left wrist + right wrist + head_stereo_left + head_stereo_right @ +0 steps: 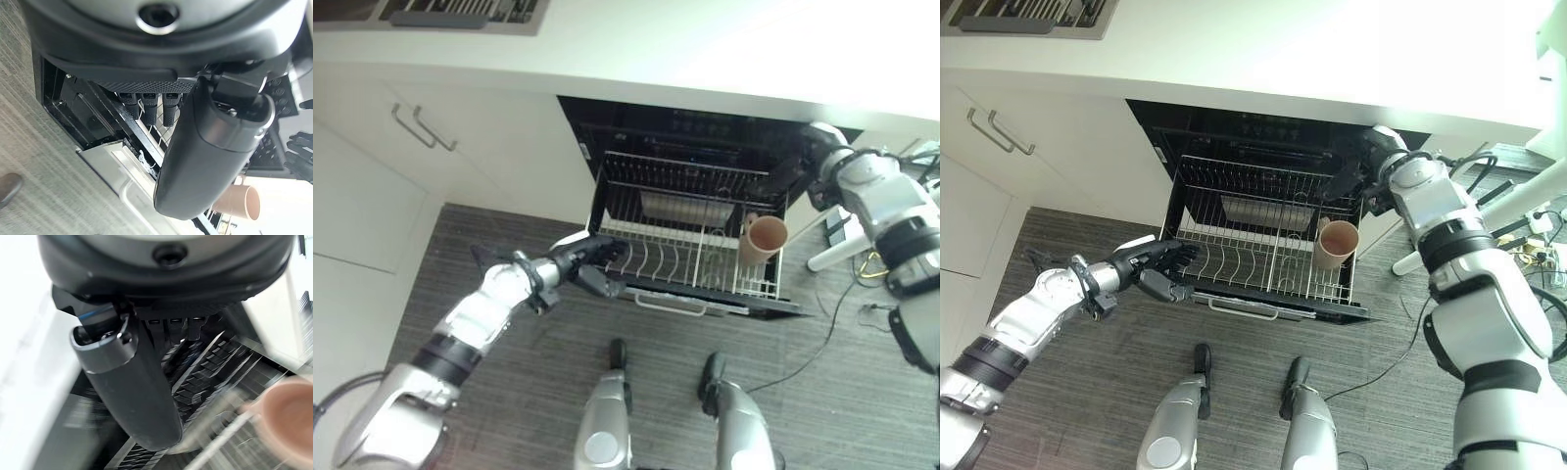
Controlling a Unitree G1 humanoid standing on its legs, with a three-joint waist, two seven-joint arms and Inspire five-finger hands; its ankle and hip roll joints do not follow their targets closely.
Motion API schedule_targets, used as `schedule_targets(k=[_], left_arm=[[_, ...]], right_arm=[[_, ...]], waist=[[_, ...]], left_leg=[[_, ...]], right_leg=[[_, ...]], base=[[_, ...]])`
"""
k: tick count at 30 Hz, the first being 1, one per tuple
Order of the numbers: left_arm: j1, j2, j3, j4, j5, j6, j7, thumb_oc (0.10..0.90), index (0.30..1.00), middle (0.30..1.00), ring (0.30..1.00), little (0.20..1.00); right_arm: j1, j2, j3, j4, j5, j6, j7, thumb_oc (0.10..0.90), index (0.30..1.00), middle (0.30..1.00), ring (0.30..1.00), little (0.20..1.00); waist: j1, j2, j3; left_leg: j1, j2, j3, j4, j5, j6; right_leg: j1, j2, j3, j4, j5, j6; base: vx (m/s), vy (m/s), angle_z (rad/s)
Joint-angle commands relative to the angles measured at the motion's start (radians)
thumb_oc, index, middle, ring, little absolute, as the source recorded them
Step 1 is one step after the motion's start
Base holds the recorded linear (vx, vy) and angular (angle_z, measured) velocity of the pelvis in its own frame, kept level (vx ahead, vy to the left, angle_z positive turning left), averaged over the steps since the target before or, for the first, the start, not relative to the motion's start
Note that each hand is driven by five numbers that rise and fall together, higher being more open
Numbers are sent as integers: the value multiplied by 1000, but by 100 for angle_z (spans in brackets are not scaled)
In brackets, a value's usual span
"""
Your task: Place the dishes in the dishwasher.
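Closest to me is the grey plank floor, and above it the open dishwasher with its lower rack pulled out under the desk.

Going by the task, the step in hand looks like handling that rack, either steadying it or getting ready to slide it in. To do that well I'd push from both front corners evenly so it doesn't skew on its rails, and go slow so nothing in there tips over.

Left hand is at the rack's front-left corner, fingers reaching in straight among the wires, thumb sticking out loose below. Not gripping anything as far as I can see. Right hand is up at the back-right corner of the rack near the dishwasher wall, fingers stretched out flat too, nothing held.

The dish here is a tan cup, sitting upright in the rack's front-right part, mouth facing up. It's just below my right hand and clear across the rack from the left one. Neither hand touches it.
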Motion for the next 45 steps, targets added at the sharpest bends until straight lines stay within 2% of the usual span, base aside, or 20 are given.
schedule_targets(k=[1,2,5,6,11,13,19,25,28,31,33,34,35,36,37,38,40,41,43,45], left_arm=[[108,-15,93,-98,-62,-107,141,800,900,900,900,900],[173,-62,147,-131,-36,-153,196,800,900,900,900,900],[230,-104,184,-160,-14,-215,254,800,900,900,900,900],[266,-144,219,-190,1,-253,302,800,900,900,900,900],[363,-238,315,-274,18,-352,373,800,900,900,900,900],[427,-301,384,-338,-48,-409,423,800,900,900,900,900],[504,-363,455,-439,-121,-509,392,800,900,900,900,900],[528,-351,500,-497,-128,-562,303,800,900,900,900,900],[522,-334,518,-493,-133,-561,248,800,900,900,900,900],[517,-318,518,-490,-125,-544,222,800,900,900,900,900],[523,-295,546,-475,-134,-561,218,800,900,900,900,900],[520,-288,553,-467,-152,-568,223,800,900,900,900,900],[516,-283,555,-454,-175,-570,215,800,900,900,900,900],[515,-283,555,-449,-187,-569,209,800,900,900,900,900],[512,-290,556,-445,-188,-571,204,800,900,900,900,900],[514,-299,560,-446,-175,-572,200,800,900,900,900,900],[536,-311,580,-466,-204,-568,205,800,900,900,900,900],[556,-322,588,-473,-222,-575,191,800,900,900,900,900],[572,-324,589,-487,-226,-571,193,800,900,900,900,900],[582,-334,590,-504,-240,-547,210,800,900,900,900,900]], right_arm=[[152,-39,-197,-293,114,-40,-92,800,900,900,900,900],[352,11,-300,-445,95,-56,-107,800,900,900,900,900],[511,82,-366,-558,76,-79,-121,800,900,900,900,900],[619,147,-400,-639,43,-115,-135,800,900,900,900,900],[833,261,-471,-790,-10,-238,-93,800,900,900,900,900],[923,307,-521,-876,-28,-291,-99,800,900,900,900,900],[983,350,-568,-959,-69,-378,-91,800,900,900,900,900],[1021,332,-606,-1014,-60,-365,-103,800,900,900,900,900],[1056,346,-628,-1022,-66,-386,-105,800,900,900,900,900],[1067,367,-630,-1024,-94,-422,-113,800,900,900,900,900],[1068,361,-624,-1025,-85,-430,-104,800,900,900,900,900],[1067,348,-616,-1029,-78,-433,-110,800,900,900,900,900],[1069,341,-616,-1025,-71,-440,-120,800,900,900,900,900],[1068,340,-619,-1022,-65,-445,-125,800,900,900,900,900],[1066,341,-625,-1011,-57,-459,-116,800,900,900,900,900],[1080,342,-639,-1009,-53,-468,-101,800,900,900,900,900],[1091,328,-668,-1024,-26,-457,-91,800,900,900,900,900],[1089,323,-677,-1019,-35,-467,-99,800,900,900,900,900],[1084,317,-674,-1017,-49,-468,-116,800,900,900,900,900],[1063,291,-670,-1014,-46,-452,-132,800,900,900,900,900]], waist=[[-11,-32,-53],[-27,-40,-57],[-38,-50,-70],[-48,-55,-80],[-65,-63,-124],[-68,-65,-173],[-54,-74,-235],[-49,-78,-265],[-53,-89,-266],[-55,-97,-261],[-22,-71,-267],[-17,-68,-270],[-24,-73,-283],[-27,-83,-289],[-23,-104,-298],[-25,-114,-305],[-33,-113,-311],[-32,-135,-308],[-28,-145,-298],[-25,-133,-296]], left_leg=[[4,62,-17,135,-138,-33],[14,67,-11,135,-142,-28],[30,72,-4,135,-149,-23],[43,74,2,135,-153,-20],[75,74,15,135,-166,-15],[103,67,22,135,-181,-9],[140,50,27,135,-208,-3],[165,6,18,135,-250,23],[171,-27,19,135,-272,47],[174,-42,37,135,-291,73],[163,-30,95,135,-275,103],[161,-46,120,135,-281,120],[145,-74,121,135,-280,131],[131,-97,120,135,-277,136],[97,-131,133,135,-260,140],[88,-156,120,135,-245,137],[119,-185,115,135,-250,144],[146,-226,192,184,-239,139],[80,-203,215,350,-202,107],[9,-168,168,443,-146,61]], right_leg=[[68,-51,10,-44,-63,91],[75,-46,15,-44,-66,88],[88,-44,19,-44,-70,88],[98,-40,25,-44,-72,87],[128,-38,32,-44,-81,86],[153,-41,35,-44,-88,87],[195,-48,24,-44,-106,87],[223,-86,28,-44,-101,121],[221,-124,32,-44,-69,158],[215,-153,3,-44,47,179],[304,-125,-130,-36,73,152],[335,-82,-120,6,34,141],[354,1,-81,-3,-10,132],[376,63,-56,-29,-52,121],[379,105,-28,-44,-121,85],[372,112,16,-44,-159,60],[356,105,23,-44,-166,49],[365,65,18,-44,-220,17],[376,56,18,-44,-240,-6],[368,52,27,-44,-230,-9]], base=[[0,0,0],[44,-2,2],[44,-14,-4],[43,-13,-7],[66,-12,-9],[123,7,-9],[78,39,1],[36,209,0],[-14,247,-1],[-72,241,-15],[-185,363,-67],[-125,272,-134],[-27,155,-165],[-1,17,-35],[53,-82,-9],[59,-123,31],[82,-120,48],[58,-128,32],[20,-51,1],[5,154,15]])
